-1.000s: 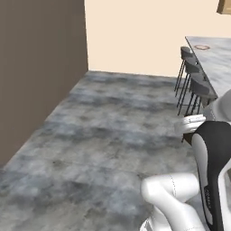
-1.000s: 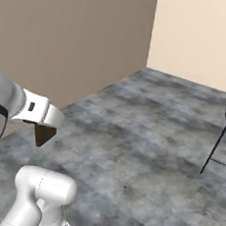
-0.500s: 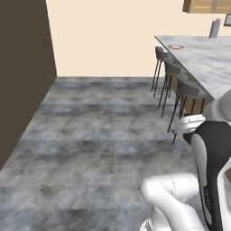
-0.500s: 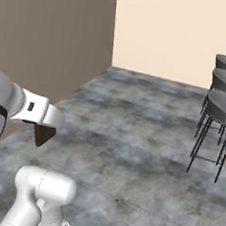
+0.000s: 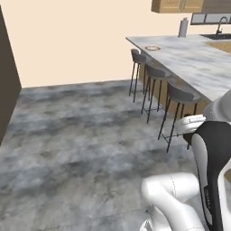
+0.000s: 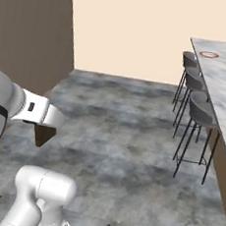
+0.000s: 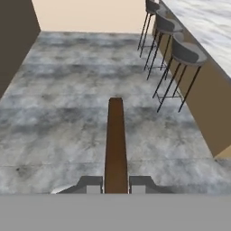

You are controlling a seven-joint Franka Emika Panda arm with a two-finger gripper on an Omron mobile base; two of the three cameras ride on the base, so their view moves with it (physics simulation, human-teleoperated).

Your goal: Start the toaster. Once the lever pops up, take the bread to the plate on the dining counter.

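I have the gripper [image 7: 116, 184] closed on the bread [image 7: 115, 140]: in the hand view the two fingers [image 7: 92, 183] pinch the near end of the thin dark brown slice, which I see edge-on, running straight away from the tips over the mottled grey floor [image 7: 67, 113]. From the right base view the same slice [image 6: 43, 133] hangs as a dark brown piece below the white hand at the left, well above the floor. In the left base view the hand sits at the right edge beside the arm, and I think a sliver of brown shows there, but that corner is too cramped for me to be sure. The dining counter [image 5: 194, 61] stretches along the right side, its pale veined marble top on a tan wooden base, with three grey bar stools [image 5: 180, 97] lined up against its near side. The plate [image 5: 152, 48] lies on the far end of that top, small and round with a red-orange rim; I also pick it out in the right base view [image 6: 209, 54], well apart from the bread. A dark brown wall panel [image 6: 32, 32] stands at the left, and a cream wall [image 5: 76, 40] closes the far side of the room.
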